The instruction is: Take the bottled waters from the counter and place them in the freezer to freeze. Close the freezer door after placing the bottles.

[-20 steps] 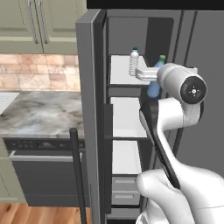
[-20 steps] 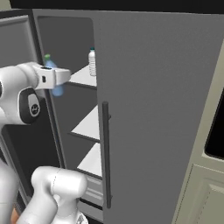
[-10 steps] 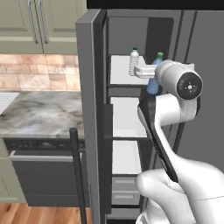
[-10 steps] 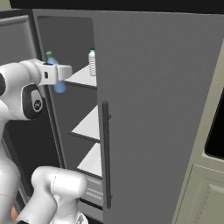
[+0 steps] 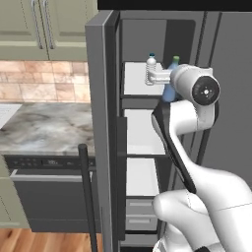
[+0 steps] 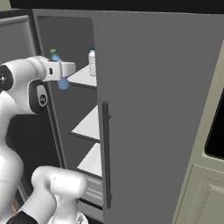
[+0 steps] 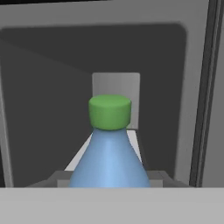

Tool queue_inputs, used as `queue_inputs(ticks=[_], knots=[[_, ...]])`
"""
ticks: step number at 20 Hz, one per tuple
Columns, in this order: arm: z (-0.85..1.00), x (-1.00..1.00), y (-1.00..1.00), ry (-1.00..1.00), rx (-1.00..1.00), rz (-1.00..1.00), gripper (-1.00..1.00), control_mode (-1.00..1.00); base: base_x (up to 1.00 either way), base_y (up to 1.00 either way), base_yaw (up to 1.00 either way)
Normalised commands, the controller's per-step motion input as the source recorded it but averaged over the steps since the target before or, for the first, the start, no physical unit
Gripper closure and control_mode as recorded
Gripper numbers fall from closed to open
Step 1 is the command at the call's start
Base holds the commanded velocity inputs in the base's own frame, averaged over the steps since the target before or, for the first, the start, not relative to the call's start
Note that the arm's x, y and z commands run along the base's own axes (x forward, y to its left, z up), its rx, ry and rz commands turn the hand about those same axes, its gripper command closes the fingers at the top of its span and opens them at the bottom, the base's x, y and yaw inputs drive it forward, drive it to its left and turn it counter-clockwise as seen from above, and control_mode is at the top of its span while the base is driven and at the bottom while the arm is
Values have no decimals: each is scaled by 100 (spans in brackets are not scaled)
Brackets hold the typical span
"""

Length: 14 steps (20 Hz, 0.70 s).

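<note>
Arm reached further into freezer (image 5: 147, 54); tool (image 5: 165, 78) level, gripping blue bottle (image 7: 109, 153).

Top freezer shelf (image 5: 134, 81); clear ribbed bottle (image 5: 151, 69) stands upright on it.

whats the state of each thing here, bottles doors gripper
blue bottle: upright, held in the gripper at the freezer's top shelf
clear bottle: upright, standing on the top shelf
freezer door: open
right-hand refrigerator door: closed
gripper: shut on the blue bottle
cabinet doors: closed
dishwasher: closed
</note>
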Motion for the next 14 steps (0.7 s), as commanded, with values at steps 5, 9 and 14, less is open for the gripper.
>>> queue_inputs(ticks=[5,9,14], knots=[[0,33,0,0,0,0,100,-100,0,0,0],[-2,31,8,0,0,0,100,-100,0,0,0],[-17,29,6,0,0,-1,100,-100,0,0,0]])
